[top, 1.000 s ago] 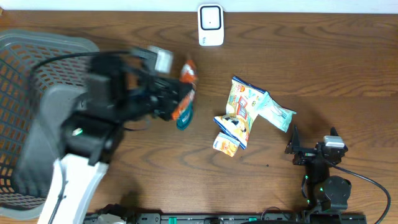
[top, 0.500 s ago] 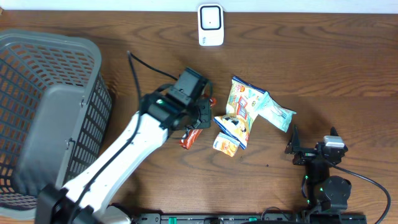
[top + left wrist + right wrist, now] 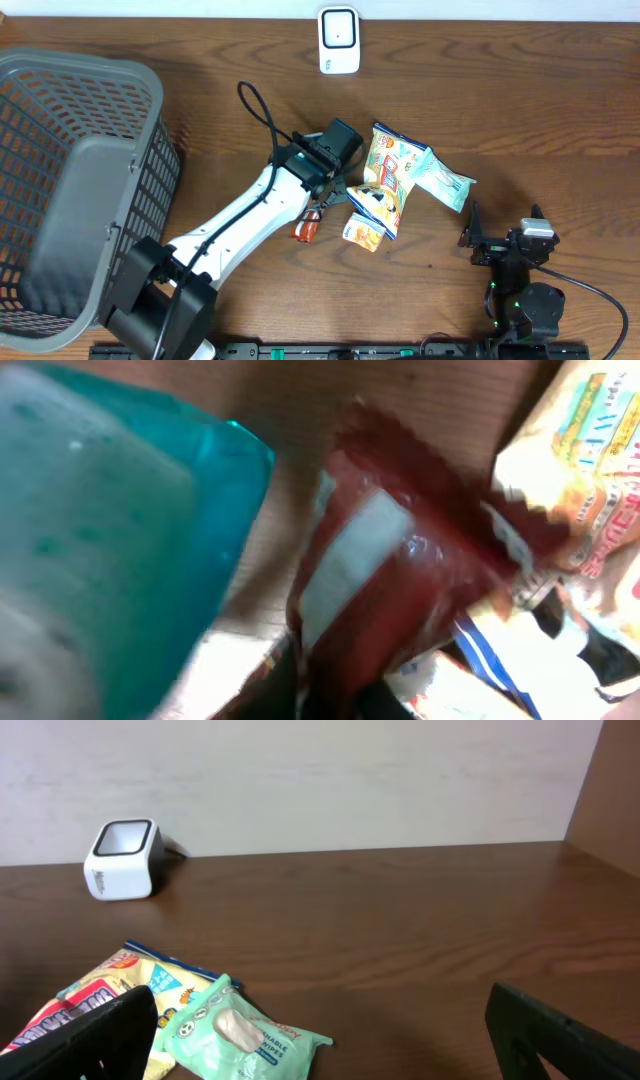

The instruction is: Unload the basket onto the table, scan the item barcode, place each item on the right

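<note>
The white barcode scanner [image 3: 339, 40] stands at the table's far edge and shows again as the scanner [image 3: 122, 858] at the far left of the right wrist view. A red-orange snack packet [image 3: 308, 224] lies low on the table beside the yellow bags. My left gripper [image 3: 326, 200] reaches over it. In the blurred left wrist view, the red packet [image 3: 400, 570] runs down between the dark fingers [image 3: 285, 690] of the left gripper [image 3: 345, 695], just being let go. My right gripper [image 3: 505, 245] rests at the near right, wide open on nothing. In its own view the right gripper [image 3: 320, 1010] is open too.
A grey mesh basket [image 3: 90, 75] fills the left side. Yellow snack bags [image 3: 390, 170], a small yellow pack [image 3: 362, 232] and a mint wipes pack [image 3: 445, 185] lie mid-table. A blurred teal shape [image 3: 110, 530] fills the left of the left wrist view.
The left arm has swung right, away from the basket, and lowered the red packet to the table beside the yellow bags. The right arm has not moved.
</note>
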{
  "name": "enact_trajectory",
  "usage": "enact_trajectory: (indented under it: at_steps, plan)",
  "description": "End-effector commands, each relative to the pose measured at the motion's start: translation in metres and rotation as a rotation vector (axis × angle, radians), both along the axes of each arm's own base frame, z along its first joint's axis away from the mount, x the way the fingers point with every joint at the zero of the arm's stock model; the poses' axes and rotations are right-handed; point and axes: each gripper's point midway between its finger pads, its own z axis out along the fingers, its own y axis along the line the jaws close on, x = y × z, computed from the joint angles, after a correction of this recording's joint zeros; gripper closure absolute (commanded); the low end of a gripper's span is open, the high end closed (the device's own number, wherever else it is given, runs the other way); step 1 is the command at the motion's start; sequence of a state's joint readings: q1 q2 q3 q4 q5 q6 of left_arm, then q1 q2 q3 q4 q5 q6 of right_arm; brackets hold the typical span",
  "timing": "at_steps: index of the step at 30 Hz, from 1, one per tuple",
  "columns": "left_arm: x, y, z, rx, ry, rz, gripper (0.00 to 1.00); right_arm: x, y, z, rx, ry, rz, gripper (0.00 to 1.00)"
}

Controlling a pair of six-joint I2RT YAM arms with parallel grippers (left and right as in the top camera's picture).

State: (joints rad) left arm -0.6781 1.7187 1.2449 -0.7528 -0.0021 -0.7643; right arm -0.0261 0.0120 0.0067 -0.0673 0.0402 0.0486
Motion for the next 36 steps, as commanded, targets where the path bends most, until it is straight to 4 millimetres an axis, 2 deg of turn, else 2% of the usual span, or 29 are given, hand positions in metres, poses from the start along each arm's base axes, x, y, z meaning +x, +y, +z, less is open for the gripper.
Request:
enact_trajectory:
  at_steps: [1, 2, 3, 4, 5, 6, 9, 11, 13, 17, 23, 27, 30, 33, 36]
  plan:
    - [-0.004, -0.007, -0.004, 0.008, 0.003, -0.005, 0.59, 0.0, 0.0, 0.0, 0.006, 0.0, -0.001, 0.01]
    - [-0.004, -0.009, -0.004, 0.006, 0.0, -0.01, 0.53, 0.0, 0.0, 0.0, 0.006, 0.0, -0.001, 0.01]
    - [-0.005, -0.011, -0.003, 0.003, -0.004, -0.015, 0.41, 0.0, 0.0, -0.001, 0.006, 0.0, -0.001, 0.01]
    - [-0.006, -0.012, -0.002, 0.001, -0.006, -0.02, 0.2, 0.0, 0.0, -0.001, 0.006, 0.0, -0.001, 0.01]
    - [-0.007, -0.014, -0.001, 0.0, -0.008, -0.024, 0.11, 0.0, 0.0, 0.0, 0.006, 0.0, -0.001, 0.01]
    - [-0.007, -0.015, 0.0, -0.003, -0.012, -0.032, 0.07, 0.0, 0.0, 0.0, 0.006, 0.0, -0.001, 0.01]
    - [-0.004, -0.019, 0.012, -0.023, -0.048, -0.063, 0.04, 0.0, 0.0, 0.0, 0.006, 0.0, -0.001, 0.01]
    - [0.001, -0.023, 0.029, -0.046, -0.1, -0.104, 0.03, 0.0, 0.0, -0.001, 0.006, 0.0, -0.001, 0.01]
    - [0.009, -0.022, 0.055, -0.05, -0.187, -0.124, 0.01, 0.0, 0.0, 0.0, 0.006, 0.0, -0.001, 0.01]
    - [0.03, -0.009, 0.122, -0.029, -0.419, -0.13, 0.0, 0.0, 0.0, 0.0, 0.006, 0.0, -0.001, 0.01]
    - [0.058, 0.004, 0.255, 0.003, -0.911, -0.2, 0.0, 0.0, 0.0, 0.0, 0.006, 0.0, -0.001, 0.01]
    - [0.062, 0.018, 0.333, 0.077, -1.199, -0.212, 0.0, 0.0, 0.0, -0.001, 0.006, 0.0, -0.001, 0.01]
    - [0.06, 0.033, 0.37, 0.201, -1.333, -0.216, 0.0, 0.0, 0.0, 0.0, 0.006, 0.0, -0.001, 0.01]
    - [0.059, 0.054, 0.398, 0.416, -1.415, -0.206, 0.0, 0.0, 0.0, -0.001, 0.006, 0.0, -0.001, 0.01]
    - [0.058, 0.071, 0.405, 0.653, -1.398, -0.246, 0.0, 0.0, 0.0, -0.001, 0.006, 0.0, -0.001, 0.01]
